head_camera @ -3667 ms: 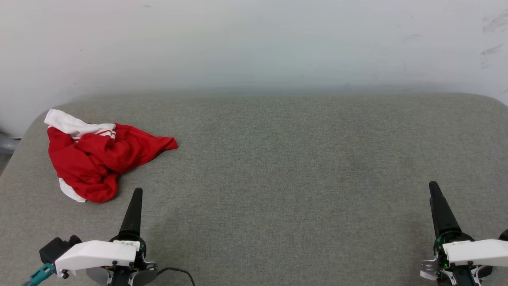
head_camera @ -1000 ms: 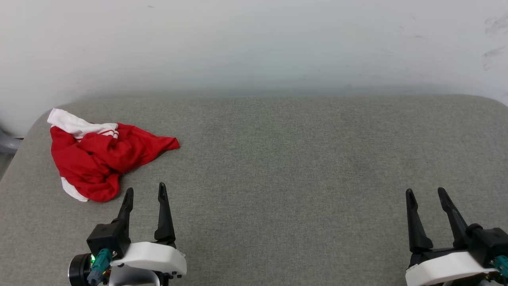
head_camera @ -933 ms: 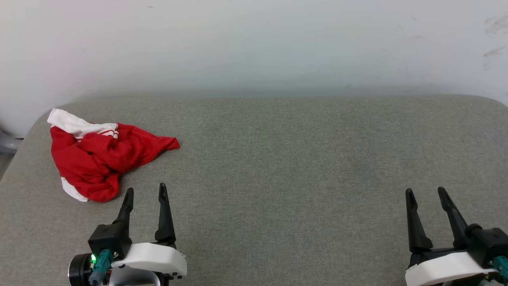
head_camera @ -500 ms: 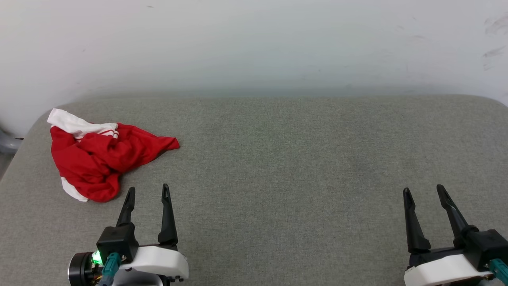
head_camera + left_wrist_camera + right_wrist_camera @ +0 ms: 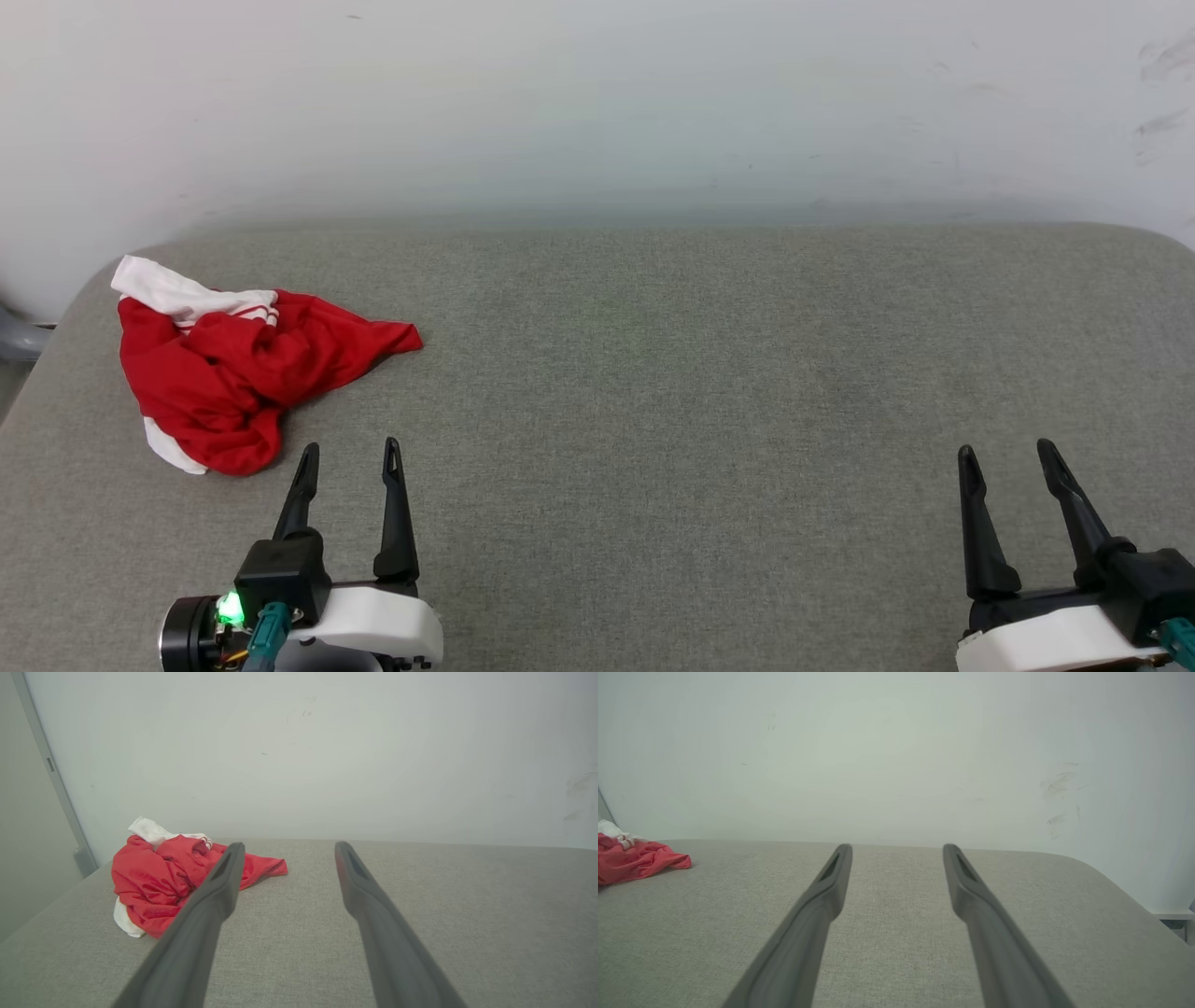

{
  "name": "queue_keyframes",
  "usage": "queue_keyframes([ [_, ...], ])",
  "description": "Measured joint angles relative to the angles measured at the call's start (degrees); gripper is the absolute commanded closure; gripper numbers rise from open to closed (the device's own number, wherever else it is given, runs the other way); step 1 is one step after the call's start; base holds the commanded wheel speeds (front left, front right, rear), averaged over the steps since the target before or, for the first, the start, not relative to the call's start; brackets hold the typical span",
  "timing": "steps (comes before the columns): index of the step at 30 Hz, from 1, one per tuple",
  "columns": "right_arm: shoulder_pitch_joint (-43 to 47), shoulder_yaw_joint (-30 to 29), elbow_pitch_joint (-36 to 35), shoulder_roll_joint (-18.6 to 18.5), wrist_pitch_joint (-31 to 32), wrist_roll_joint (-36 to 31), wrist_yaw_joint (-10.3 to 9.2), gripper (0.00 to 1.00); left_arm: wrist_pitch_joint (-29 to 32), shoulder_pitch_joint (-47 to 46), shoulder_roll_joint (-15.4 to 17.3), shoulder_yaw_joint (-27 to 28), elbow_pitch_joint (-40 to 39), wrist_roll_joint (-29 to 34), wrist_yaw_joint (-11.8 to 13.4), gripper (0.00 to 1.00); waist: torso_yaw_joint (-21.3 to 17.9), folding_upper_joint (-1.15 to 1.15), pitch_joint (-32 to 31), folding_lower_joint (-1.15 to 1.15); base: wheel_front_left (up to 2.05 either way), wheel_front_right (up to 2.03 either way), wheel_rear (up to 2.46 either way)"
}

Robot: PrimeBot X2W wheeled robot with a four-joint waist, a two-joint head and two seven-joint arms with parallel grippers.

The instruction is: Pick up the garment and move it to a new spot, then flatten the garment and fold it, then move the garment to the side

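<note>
Red garment (image 5: 229, 378) lies crumpled at the left of your head view on the grey fabric surface (image 5: 709, 373), with a white sleeve at its top edge. Your left gripper (image 5: 349, 446) is just below-right of it, fingers spread, empty, not touching. Right gripper (image 5: 1006, 448) is at the lower right, well apart, likewise spread and empty.

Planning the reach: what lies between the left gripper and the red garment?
Bare grey padded surface, nothing else, between left gripper and garment; the head view shows it.
</note>
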Motion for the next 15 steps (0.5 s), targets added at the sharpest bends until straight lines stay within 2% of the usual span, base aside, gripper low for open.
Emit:
queue_keyframes([
  [15, 0.1, 0.2, 0.7, 0.0, 0.0, 1.7, 0.00, 0.00, 0.0, 0.1, 0.0, 0.2, 1.2, -1.6, -0.6, 0.00, 0.0, 0.00, -0.1, 0.00, 0.00, 0.00, 0.00],
])
